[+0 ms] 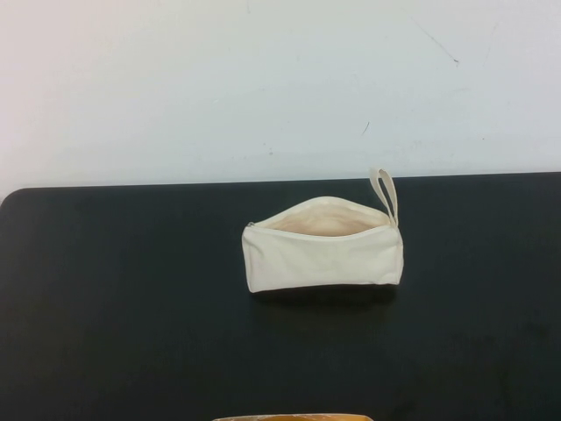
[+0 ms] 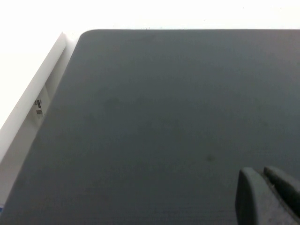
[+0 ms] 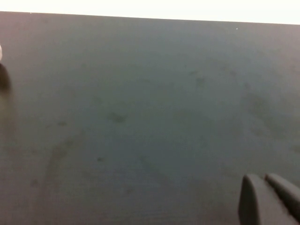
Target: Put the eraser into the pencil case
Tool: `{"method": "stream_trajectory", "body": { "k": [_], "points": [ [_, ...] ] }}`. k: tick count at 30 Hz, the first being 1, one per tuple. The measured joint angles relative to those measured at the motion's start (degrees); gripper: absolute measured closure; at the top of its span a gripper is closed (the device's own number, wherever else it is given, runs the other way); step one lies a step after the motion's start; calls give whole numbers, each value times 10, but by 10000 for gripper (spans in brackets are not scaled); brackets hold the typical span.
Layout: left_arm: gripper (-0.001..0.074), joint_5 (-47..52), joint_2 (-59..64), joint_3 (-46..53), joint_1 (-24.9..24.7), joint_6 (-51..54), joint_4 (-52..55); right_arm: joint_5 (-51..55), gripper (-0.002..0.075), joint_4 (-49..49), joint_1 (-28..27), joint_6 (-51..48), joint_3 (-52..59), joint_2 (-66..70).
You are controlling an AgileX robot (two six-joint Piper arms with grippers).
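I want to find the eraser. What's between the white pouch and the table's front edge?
Bare black tabletop and, at the bottom edge, the rim of an orange-brown object lie before the cream-white fabric zip pouch in the high view. No eraser shows. Neither gripper appears there.

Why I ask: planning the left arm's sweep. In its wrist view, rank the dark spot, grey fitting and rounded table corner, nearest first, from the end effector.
Both are over the black table: left end effector, right end effector.
1. Dark spot, on the table just ahead.
2. Grey fitting, on the white surface beside the table's edge.
3. Rounded corner, at the far end.

Soft, even light — right wrist view blurry.
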Motion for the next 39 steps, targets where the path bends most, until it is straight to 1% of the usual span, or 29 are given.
{"method": "stream_trajectory", "body": {
  "k": [4,11,39],
  "points": [
    [738,0,0,0,0,0,0,1,725,-1,2,0,0,0],
    [738,0,0,0,0,0,0,4,725,-1,56,0,-1,0],
    [738,0,0,0,0,0,0,5,725,-1,53,0,-1,0]
  ]
}}
